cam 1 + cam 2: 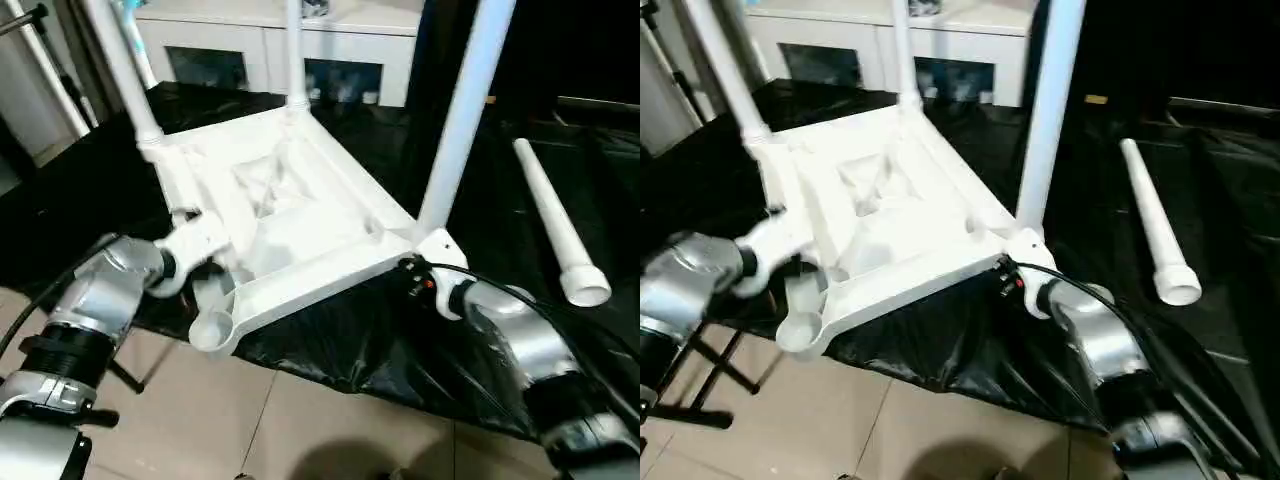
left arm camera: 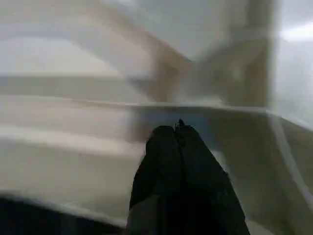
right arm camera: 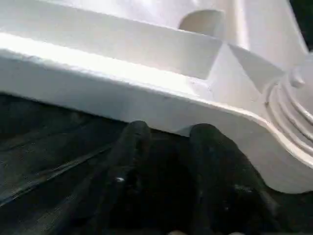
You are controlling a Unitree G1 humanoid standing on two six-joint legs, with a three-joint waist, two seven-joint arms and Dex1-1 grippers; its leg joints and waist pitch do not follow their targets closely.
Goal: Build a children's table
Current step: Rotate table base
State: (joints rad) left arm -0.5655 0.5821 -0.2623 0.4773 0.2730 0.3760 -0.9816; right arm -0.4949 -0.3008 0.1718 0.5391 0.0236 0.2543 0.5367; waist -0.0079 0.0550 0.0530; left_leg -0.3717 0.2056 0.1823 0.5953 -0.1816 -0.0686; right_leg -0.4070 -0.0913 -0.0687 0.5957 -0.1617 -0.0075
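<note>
Here, the white plastic tabletop (image 1: 290, 215) lies upside down on a black sheet (image 1: 400, 340), ribbed underside up, with three white legs (image 1: 465, 110) standing in its corner sockets; the near-left socket (image 1: 212, 328) is empty. A fourth leg (image 1: 555, 220) lies apart on the sheet to the right. The left gripper (image 2: 178, 134), fingers pressed together, reaches over the tabletop's near-left edge. The right gripper (image 3: 168, 134), fingers slightly parted, sits at the near-right corner's rim; whether it holds the rim is unclear.
</note>
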